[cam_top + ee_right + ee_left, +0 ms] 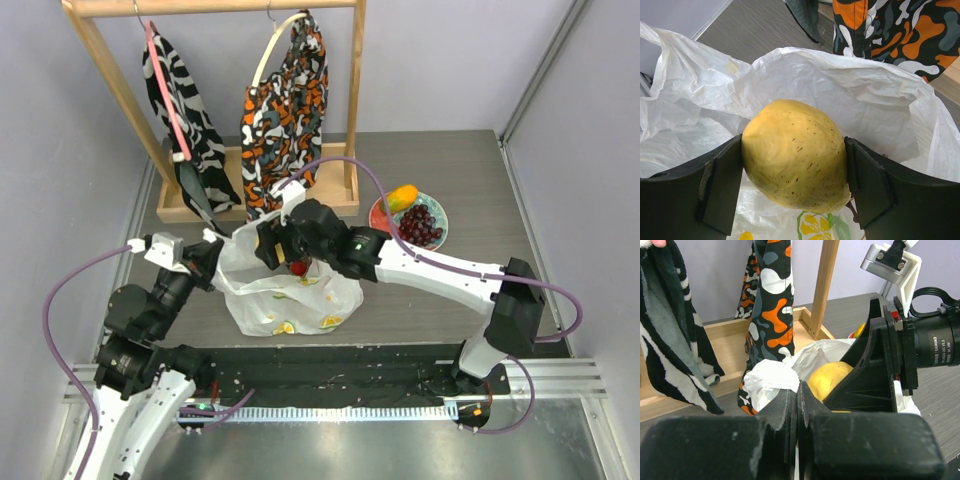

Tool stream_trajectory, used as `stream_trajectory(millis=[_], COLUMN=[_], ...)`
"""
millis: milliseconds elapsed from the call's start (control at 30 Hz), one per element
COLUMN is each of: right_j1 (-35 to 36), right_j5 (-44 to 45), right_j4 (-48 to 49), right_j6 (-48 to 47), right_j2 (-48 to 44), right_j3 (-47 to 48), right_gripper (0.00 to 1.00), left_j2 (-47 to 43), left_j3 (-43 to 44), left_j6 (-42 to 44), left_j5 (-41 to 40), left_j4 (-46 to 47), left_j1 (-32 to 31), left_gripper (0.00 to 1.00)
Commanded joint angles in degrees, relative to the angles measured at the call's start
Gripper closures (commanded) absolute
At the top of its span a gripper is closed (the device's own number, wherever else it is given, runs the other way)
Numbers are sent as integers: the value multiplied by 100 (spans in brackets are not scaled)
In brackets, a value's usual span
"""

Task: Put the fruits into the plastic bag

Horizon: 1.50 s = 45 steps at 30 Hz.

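Note:
The white plastic bag printed with citrus slices stands open in the middle of the table. My left gripper is shut on its left rim and holds the mouth up; in the left wrist view its jaws pinch a thin white film. Over the opening, my right gripper is shut on the yellow lemon, which hangs just above the bag's inside. A red berry cluster lies inside the bag. The orange-green mango and the dark grape bunch rest on a plate at the right.
A wooden rack stands behind the bag. On it hang a zebra-striped cloth and an orange-black patterned cloth, the latter just behind the bag. Grey walls close in on the left and right.

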Motion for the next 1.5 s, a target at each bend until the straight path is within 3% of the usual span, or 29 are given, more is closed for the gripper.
stream_trajectory(millis=[0,500,733,1067,1467], right_j1=[69,165,174,183,183], right_j5=[41,182,182,129,111], right_j4=[45,-96,-131,-122,-87], right_j6=[63,80,54,-7,-8], right_j2=[129,648,595,595,542], right_j3=[204,459,450,441,423], right_gripper=[69,64,39,14,5], left_j2=[-58,-67,-58,-58,-50], left_j3=[59,59,59,59,59], left_j6=[5,14,14,14,14], left_j5=[54,45,37,45,54], left_j4=[121,113,113,113,113], left_j1=[1,1,1,1,1], left_gripper=[100,100,100,100,100])
